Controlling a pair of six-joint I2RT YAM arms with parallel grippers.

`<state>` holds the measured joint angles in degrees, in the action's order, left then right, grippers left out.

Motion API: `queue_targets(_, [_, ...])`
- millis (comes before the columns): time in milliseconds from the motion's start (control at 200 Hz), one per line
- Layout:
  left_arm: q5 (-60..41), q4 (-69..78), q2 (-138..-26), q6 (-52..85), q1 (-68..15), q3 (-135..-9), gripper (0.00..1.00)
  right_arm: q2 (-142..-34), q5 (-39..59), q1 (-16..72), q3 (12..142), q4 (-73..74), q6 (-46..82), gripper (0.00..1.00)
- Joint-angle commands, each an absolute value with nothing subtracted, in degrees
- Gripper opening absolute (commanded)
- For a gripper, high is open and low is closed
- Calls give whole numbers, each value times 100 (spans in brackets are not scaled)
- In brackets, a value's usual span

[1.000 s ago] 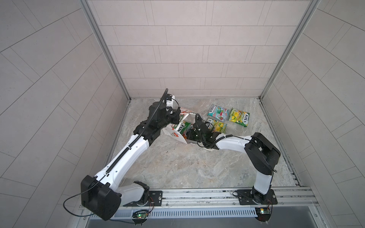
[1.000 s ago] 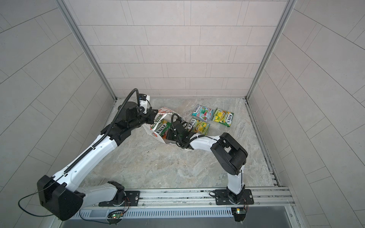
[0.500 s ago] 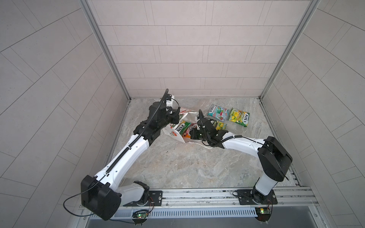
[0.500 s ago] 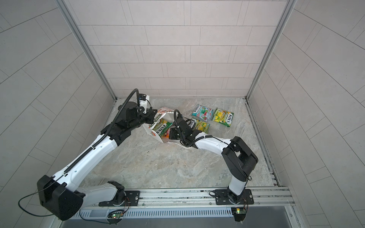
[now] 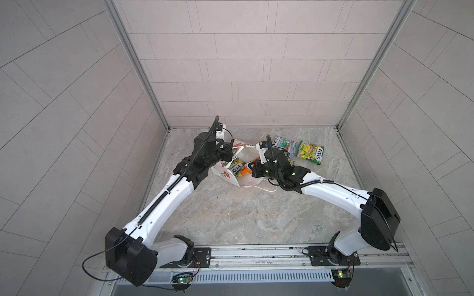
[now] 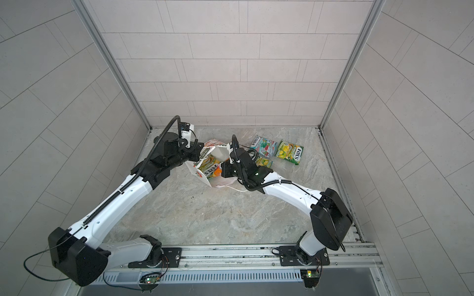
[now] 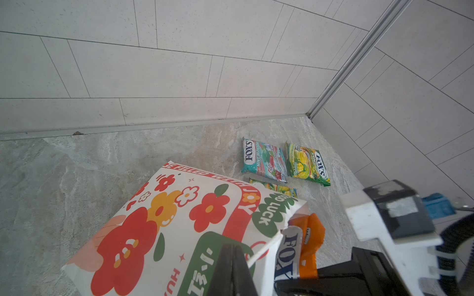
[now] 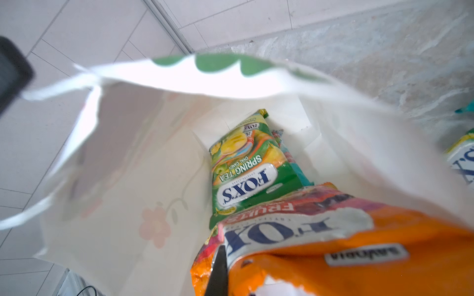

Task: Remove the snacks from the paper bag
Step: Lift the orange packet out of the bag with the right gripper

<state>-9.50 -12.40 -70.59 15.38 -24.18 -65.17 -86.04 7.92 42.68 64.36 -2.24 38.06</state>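
The paper bag [image 5: 225, 172] [image 6: 198, 172] [image 7: 166, 225] is white with a red flower print and tips toward the right. My left gripper [image 5: 229, 151] [image 6: 199, 151] [image 7: 232, 264] is shut on its upper rim beside a cord handle. My right gripper [image 5: 252, 171] [image 6: 223, 170] [image 8: 219, 269] is at the bag's mouth, shut on an orange-red snack packet [image 5: 246, 169] [image 6: 218, 172] [image 7: 309, 235] [image 8: 346, 246]. Deeper in the bag [image 8: 123, 166] lies a green-yellow packet [image 5: 236, 167] [image 6: 209, 166] [image 8: 243, 174] over a teal one [image 8: 297, 169].
On the floor beyond the bag lie a teal packet [image 5: 283, 143] [image 6: 264, 146] [image 7: 264, 160], a green-yellow packet [image 5: 310, 151] [image 6: 289, 152] [image 7: 306, 164] and a second green-yellow packet [image 6: 264, 162] [image 7: 278, 189], half hidden by my right arm. Tiled walls close in the back and both sides.
The right arm's elbow has swung out to the right and toward the front, with its gripper still at the bag's mouth on the orange packet. The left arm has hardly moved.
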Motion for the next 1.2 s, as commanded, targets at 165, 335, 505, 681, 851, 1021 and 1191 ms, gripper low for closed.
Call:
queue_targets(165, [-816, -1291, -7039, 1447, -2417, -6501, 0, -8069, 860, 4247, 6953, -460, 3351, 0])
queue_targets(335, [-795, -1308, -7016, 1424, -2417, -6497, 0, -7674, 827, 4248, 7199, -861, 3039, 0])
queue_targets(505, [-783, -1301, -7030, 1422, -2417, -6503, 0, -7239, 836, 4232, 7301, -1145, 2829, 0])
queue_targets(681, [-786, -1329, -7029, 1424, -2416, -6513, 0, -6797, 715, 4098, 7350, -1551, 2577, 0])
queue_targets(851, [-799, -1336, -7029, 1426, -2417, -6528, 0, -6439, 790, 3505, 7342, -2095, 2471, 0])
queue_targets(1021, [-811, -1336, -7030, 1435, -2417, -6525, 0, -6141, 1107, 2601, 7116, -2463, 2404, 0])
queue_targets(1191, [-805, -1337, -7027, 1424, -2417, -6526, 0, -6109, 1355, 1653, 6894, -2916, 2138, 0])
